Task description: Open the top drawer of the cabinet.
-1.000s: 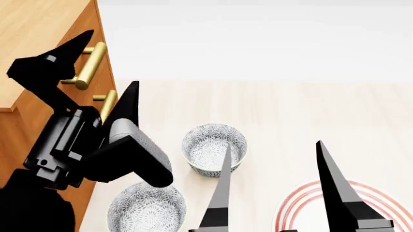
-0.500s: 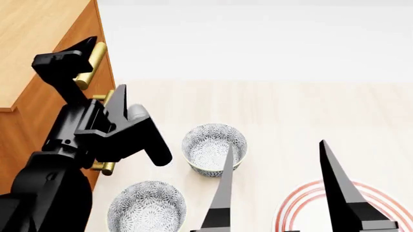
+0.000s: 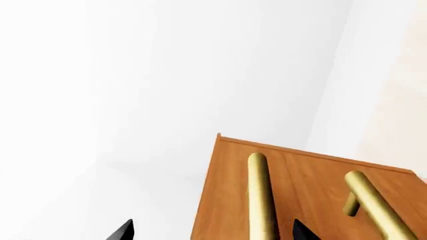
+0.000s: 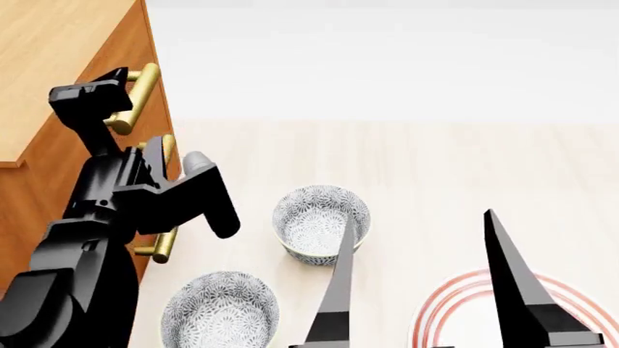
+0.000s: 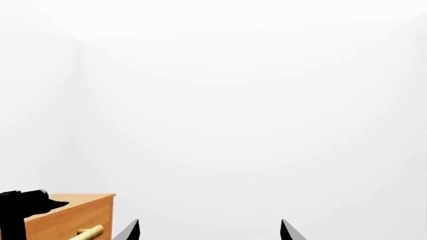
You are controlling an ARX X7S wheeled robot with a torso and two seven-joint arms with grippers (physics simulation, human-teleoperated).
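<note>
The cabinet [image 4: 58, 65] stands at the left of the head view, orange-brown with a lighter top. The top drawer [image 4: 130, 54] sits flush, with its brass handle [image 4: 138, 90]. My left gripper [image 4: 116, 119] is open at that handle. In the left wrist view the top handle [image 3: 260, 200] lies between the open fingertips of the left gripper [image 3: 212, 232]; one tip is off the cabinet's top edge, the other between the top handle and the middle drawer's handle [image 3: 373, 207]. My right gripper [image 4: 416, 215] is open and empty over the floor, also seen in its wrist view [image 5: 209, 230].
Two patterned bowls [image 4: 321, 221] [image 4: 220, 312] sit on the light floor near the cabinet's foot. A red-ringed plate [image 4: 474, 312] lies under the right gripper. The lower drawers' handles [image 4: 162, 156] [image 4: 164, 243] show beside my left arm. The cabinet corner [image 5: 73, 215] shows in the right wrist view.
My left gripper has turned and moved in to the top drawer's handle, its fingers now straddling the bar. The right gripper has barely moved. The drawer has not moved.
</note>
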